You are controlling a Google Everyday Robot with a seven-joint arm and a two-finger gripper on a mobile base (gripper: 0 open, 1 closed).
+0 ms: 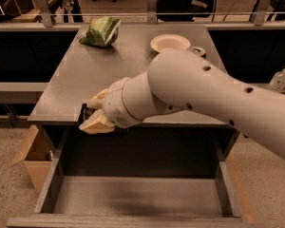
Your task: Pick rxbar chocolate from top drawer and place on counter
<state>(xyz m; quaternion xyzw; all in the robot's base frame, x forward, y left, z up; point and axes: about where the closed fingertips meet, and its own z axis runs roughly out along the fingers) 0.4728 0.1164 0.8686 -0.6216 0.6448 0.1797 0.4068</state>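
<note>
The rxbar chocolate (84, 110) is pinched between the two tan fingers of the gripper (86, 117), only a dark sliver of it being seen. Both are held at the counter's (80, 75) front edge, toward 8 o'clock, above the open top drawer (133, 201). A green chip bag (102, 31) is set at 11 o'clock on the counter and a paper bowl (170, 42) at 1 o'clock. A soda can (197, 51) is largely hidden by the arm (204, 91). A cardboard box (32, 156) is seen on the floor at 9 o'clock of the drawer.
</note>
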